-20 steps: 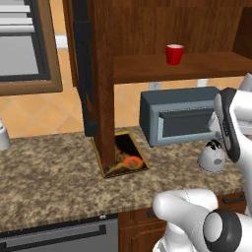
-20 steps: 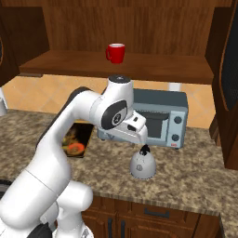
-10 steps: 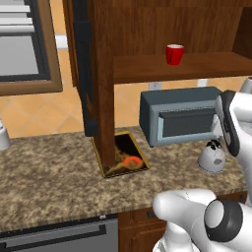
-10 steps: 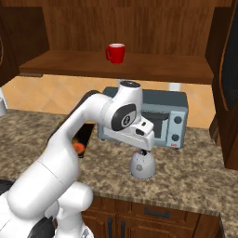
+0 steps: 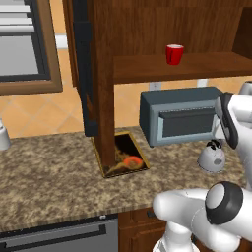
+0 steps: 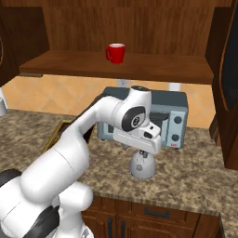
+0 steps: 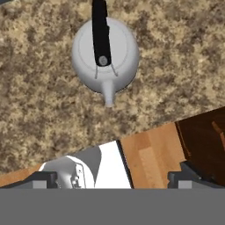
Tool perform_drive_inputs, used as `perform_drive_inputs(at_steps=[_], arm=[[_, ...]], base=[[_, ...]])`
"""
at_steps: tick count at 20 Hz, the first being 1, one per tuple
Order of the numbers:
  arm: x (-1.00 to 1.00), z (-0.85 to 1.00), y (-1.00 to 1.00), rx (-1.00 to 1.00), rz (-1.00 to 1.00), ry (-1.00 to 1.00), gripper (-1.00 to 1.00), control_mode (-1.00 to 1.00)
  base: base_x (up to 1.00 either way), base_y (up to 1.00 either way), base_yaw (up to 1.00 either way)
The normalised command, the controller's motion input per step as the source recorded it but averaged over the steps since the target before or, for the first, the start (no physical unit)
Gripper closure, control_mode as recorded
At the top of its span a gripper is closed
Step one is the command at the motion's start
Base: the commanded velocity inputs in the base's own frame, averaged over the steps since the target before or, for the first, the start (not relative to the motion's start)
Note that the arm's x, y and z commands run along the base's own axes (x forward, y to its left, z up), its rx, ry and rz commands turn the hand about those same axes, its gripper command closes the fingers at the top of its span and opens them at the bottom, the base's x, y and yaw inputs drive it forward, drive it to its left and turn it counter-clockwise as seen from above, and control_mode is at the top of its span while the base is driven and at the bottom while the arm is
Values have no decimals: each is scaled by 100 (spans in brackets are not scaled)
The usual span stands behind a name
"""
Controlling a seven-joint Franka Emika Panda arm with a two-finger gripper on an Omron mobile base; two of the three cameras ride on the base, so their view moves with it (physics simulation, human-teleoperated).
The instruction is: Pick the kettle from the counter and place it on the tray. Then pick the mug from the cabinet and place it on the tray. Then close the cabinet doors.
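The white-grey kettle (image 7: 123,57) stands upright on the granite counter (image 7: 176,66), its dark handle and spout showing in the hand view. My gripper (image 7: 115,178) hangs open above it, fingertips (image 7: 44,178) wide apart and touching nothing. From the right base view the gripper (image 6: 142,152) is just over the kettle (image 6: 142,166). The kettle (image 5: 211,158) sits in front of the toaster oven. The tray (image 5: 123,155) lies on the counter under the cabinet (image 5: 147,29), partly behind an open cabinet door (image 5: 83,74). The red mug (image 5: 173,53) stands on the cabinet shelf.
A grey toaster oven (image 6: 174,116) stands against the wall just behind the kettle. An open cabinet door (image 6: 228,69) juts out at the right. A white cylinder (image 5: 2,135) sits at the far left of the counter (image 5: 49,182).
The arm has swung rightward and the hand has come down a little, ending closer over the kettle. The kettle, mug and tray have stayed put.
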Motion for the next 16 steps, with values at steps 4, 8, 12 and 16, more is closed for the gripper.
perform_drive_inputs(at_steps=[4,8,12,16], arm=[[30,-22,-29,6,4,7,-100,-100],[37,-29,-10,3,7,2,-100,-100],[34,-26,1,1,6,0,-100,-100],[25,-27,7,0,5,0,-100,-100]], base=[[0,0,0],[0,0,0],[0,0,0],[0,0,0]])
